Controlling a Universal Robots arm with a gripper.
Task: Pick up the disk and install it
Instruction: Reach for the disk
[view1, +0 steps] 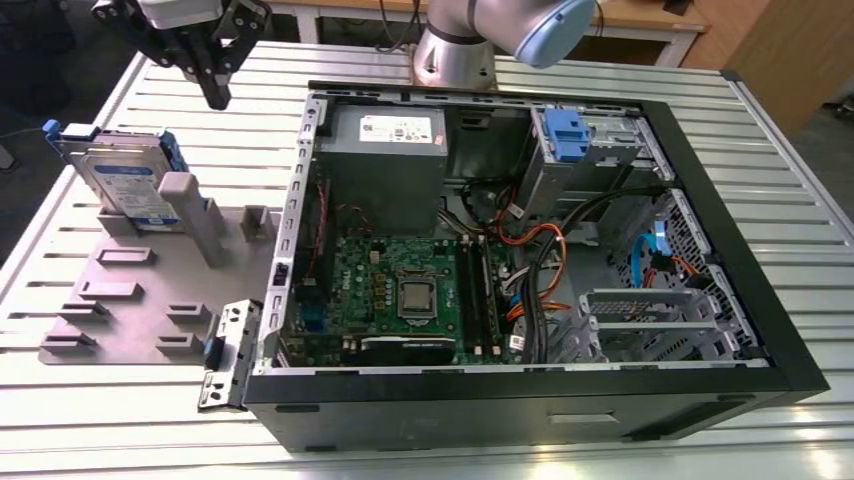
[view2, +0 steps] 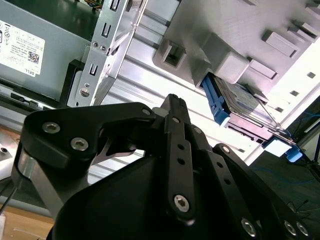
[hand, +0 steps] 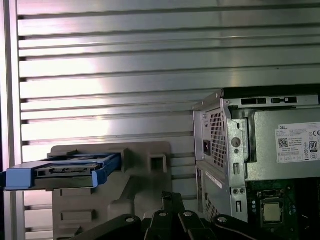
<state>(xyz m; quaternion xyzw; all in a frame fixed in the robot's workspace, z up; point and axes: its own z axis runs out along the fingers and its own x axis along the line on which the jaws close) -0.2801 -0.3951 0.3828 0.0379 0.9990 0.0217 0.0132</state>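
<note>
The disk (view1: 127, 180) is a silver drive with a white-and-blue label in blue rails. It stands on edge in a slot of the grey fixture (view1: 134, 300), at the exterior view's left. My gripper (view1: 216, 98) hangs above the table behind and to the right of the disk, apart from it. Its black fingers are shut together and hold nothing. In the second wrist view the gripper (view2: 172, 100) points toward the disk (view2: 240, 97). In the first wrist view the disk (hand: 65, 170) lies off to the side of the gripper (hand: 172, 196).
An open black computer case (view1: 747, 250) lies on the slatted metal table (view1: 801, 180), beside the fixture. Inside are a grey power supply (view1: 384, 150), a green motherboard (view1: 400, 290), cables and a drive cage with a blue clip (view1: 567, 135). A small metal bracket (view1: 230, 350) leans at the case's corner.
</note>
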